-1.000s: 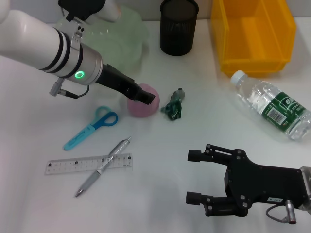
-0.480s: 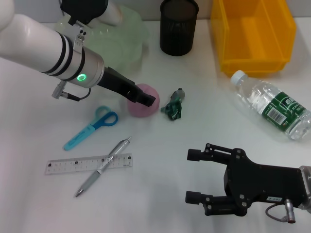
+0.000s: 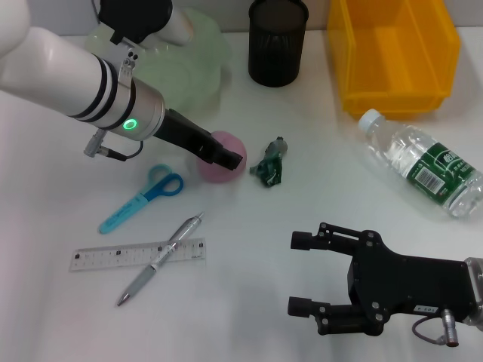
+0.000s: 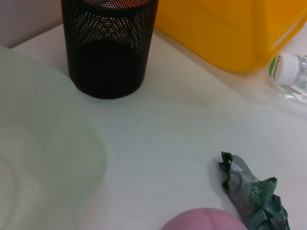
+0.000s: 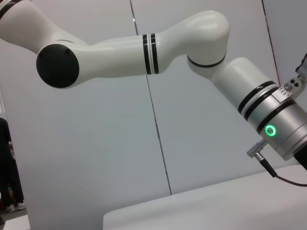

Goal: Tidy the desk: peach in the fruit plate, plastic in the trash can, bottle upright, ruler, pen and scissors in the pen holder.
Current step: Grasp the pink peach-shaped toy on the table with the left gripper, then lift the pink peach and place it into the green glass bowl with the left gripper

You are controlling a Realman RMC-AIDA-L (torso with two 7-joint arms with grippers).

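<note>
While the left gripper [image 3: 230,157] sits on the peach [image 3: 221,167] (jaw state unclear), the round fruit could roll toward the plastic [image 3: 270,163] just beyond.

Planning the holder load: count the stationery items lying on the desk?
3: scissors nearest the left gripper, pen lying across the ruler nearer the robot.

pink peach [image 3: 219,167]; black mesh pen holder [image 3: 278,41]; yellow bin [image 3: 392,53]; blue scissors [image 3: 142,198]; pale green plate [image 3: 185,68].
</note>
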